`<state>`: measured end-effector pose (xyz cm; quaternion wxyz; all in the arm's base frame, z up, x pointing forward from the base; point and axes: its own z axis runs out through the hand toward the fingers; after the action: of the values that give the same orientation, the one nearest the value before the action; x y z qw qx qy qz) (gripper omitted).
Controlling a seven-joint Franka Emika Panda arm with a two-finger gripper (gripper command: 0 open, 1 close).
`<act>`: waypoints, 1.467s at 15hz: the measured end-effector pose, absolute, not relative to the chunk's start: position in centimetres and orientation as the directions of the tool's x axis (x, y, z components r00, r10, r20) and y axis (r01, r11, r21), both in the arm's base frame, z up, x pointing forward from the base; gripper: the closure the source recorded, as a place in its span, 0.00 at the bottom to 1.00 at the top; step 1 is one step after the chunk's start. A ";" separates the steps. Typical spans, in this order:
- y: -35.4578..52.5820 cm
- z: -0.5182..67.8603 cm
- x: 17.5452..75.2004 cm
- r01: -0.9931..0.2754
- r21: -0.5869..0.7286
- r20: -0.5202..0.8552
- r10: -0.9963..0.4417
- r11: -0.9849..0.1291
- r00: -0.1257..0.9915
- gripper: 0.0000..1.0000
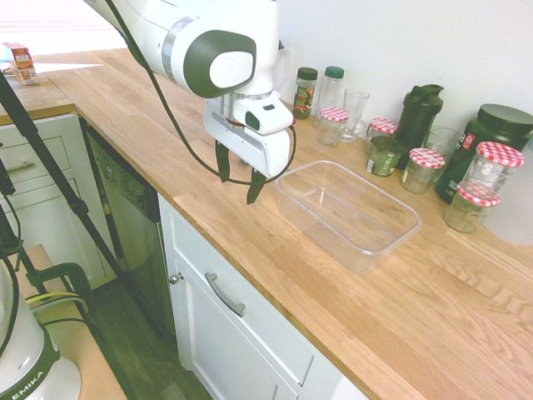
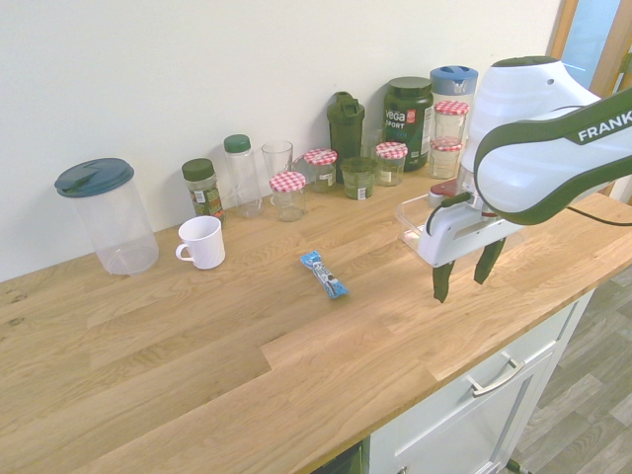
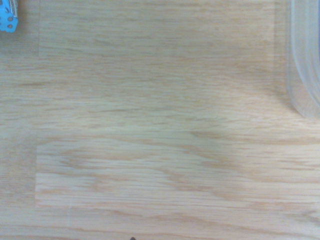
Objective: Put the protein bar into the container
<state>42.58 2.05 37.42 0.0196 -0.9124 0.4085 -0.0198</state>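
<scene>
A kitchen's wooden worktop point(image 2: 247, 365) ran along a white wall. The blue protein bar point(image 2: 324, 274) lay flat, well apart from the clear container point(image 1: 350, 212). Between them hung the end effector point(image 2: 462, 274), fingers spread wide and empty, apparently ready to grasp.

wall point(image 2: 197, 59): white | worktop point(image 2: 197, 355): oak | cabinets point(image 1: 241, 333): white

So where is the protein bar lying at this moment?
In the second exterior view the protein bar lies flat on the wooden counter, between the white mug and the open gripper, untouched.
</scene>
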 end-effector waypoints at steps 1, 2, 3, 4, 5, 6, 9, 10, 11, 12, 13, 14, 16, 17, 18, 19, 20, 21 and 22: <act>2.0 37.4 42.6 -0.742 -0.047 0.020 -0.744 -0.668 0.668 0.00; 1.9 37.3 42.5 -0.738 -0.036 0.024 -0.738 -0.674 0.674 0.00; 1.9 37.6 42.7 -0.731 -0.032 0.034 -0.732 -0.681 0.681 0.00; 2.1 38.1 43.0 -0.722 -0.027 0.046 -0.723 -0.691 0.690 0.00; 2.5 38.8 43.4 -0.714 -0.023 0.058 -0.714 -0.699 0.697 0.00; 3.0 39.5 43.8 -0.708 -0.021 0.067 -0.708 -0.705 0.703 0.00; 5.4 41.7 45.5 -0.694 -0.019 0.101 -0.692 -0.720 0.715 0.00; 6.6 42.4 46.3 -0.692 -0.021 0.112 -0.689 -0.722 0.716 0.00; 7.9 43.0 47.1 -0.692 -0.021 0.123 -0.689 -0.722 0.715 0.00; 9.2 43.6 48.1 -0.694 -0.021 0.130 -0.691 -0.719 0.711 0.00; 10.3 44.0 49.2 -0.697 -0.021 0.137 -0.692 -0.717 0.709 0.00; 11.3 44.0 50.3 -0.696 -0.010 0.144 -0.690 -0.718 0.710 0.00; 12.9 43.3 52.6 -0.685 0.021 0.151 -0.675 -0.728 0.722 0.00; 13.7 42.7 53.8 -0.679 0.033 0.144 -0.669 -0.733 0.729 0.00; 14.3 42.0 54.9 -0.673 0.042 0.137 -0.663 -0.738 0.736 0.00; 14.8 41.2 55.9 -0.669 0.050 0.129 -0.660 -0.741 0.740 0.00; 15.1 40.5 56.7 -0.666 0.056 0.122 -0.658 -0.743 0.744 0.00; 15.4 39.9 57.3 -0.664 0.059 0.116 -0.656 -0.745 0.746 0.00; 15.6 39.5 57.7 -0.662 0.062 0.112 -0.654 -0.747 0.748 0.00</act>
<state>57.70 15.63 39.54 -0.0488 -0.9336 0.3525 -0.0416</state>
